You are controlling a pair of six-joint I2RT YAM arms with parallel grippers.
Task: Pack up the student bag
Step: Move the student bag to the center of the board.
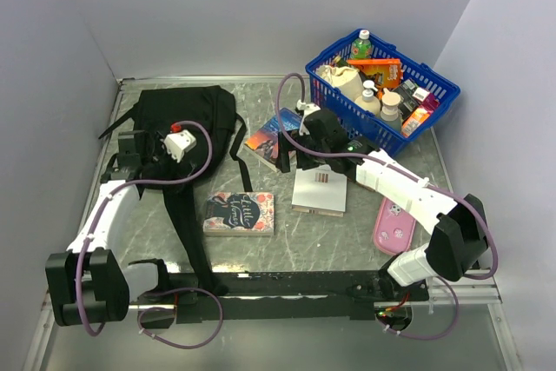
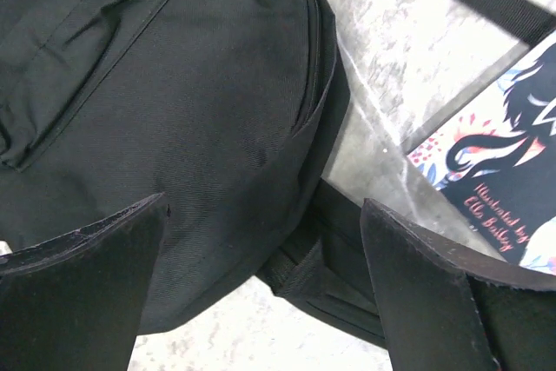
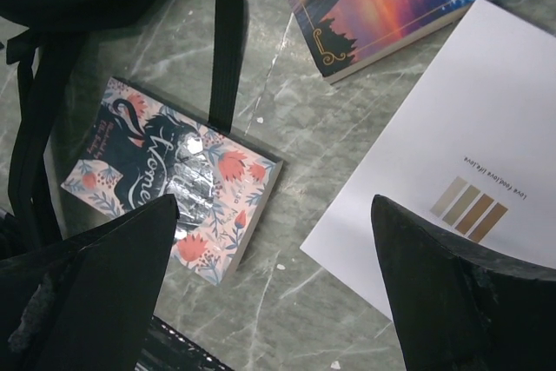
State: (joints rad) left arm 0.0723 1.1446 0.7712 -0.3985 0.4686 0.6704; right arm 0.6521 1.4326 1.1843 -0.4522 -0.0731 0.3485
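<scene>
We found the student bag (image 1: 187, 115) lying flat near the far left corner of the worktop (image 1: 347, 245). Its long straps (image 1: 184, 223) trailed toward the near edge. The left gripper (image 2: 262, 208) hung over the bag's rounded edge with its fingers (image 2: 78, 284) spread and nothing between them. From above we could not pick those black fingers out against the black fabric. In the left wrist view the bag was cut off at the top and left. We could not tell whether its main compartment was open or zipped; only a front pocket (image 2: 78, 67) showed.

The right gripper (image 3: 276, 206) hovered mid-table, also spread wide and empty, above bare marble between three books. A floral-covered book (image 1: 239, 213) lay toward the near edge, just beside a strap. A book with a sunset cover (image 1: 268, 141) lay just right of the bag, partly hidden from above by the right arm. A white book (image 1: 320, 188) with four tan bars lay to their right, and a finger covered one corner of it in the wrist view.

A blue mesh basket (image 1: 382, 84) stood in the far right corner, crowded with bottles and packets whose labels we could not read. A pink case (image 1: 393, 225) lay near the right edge, partly under the right arm.
</scene>
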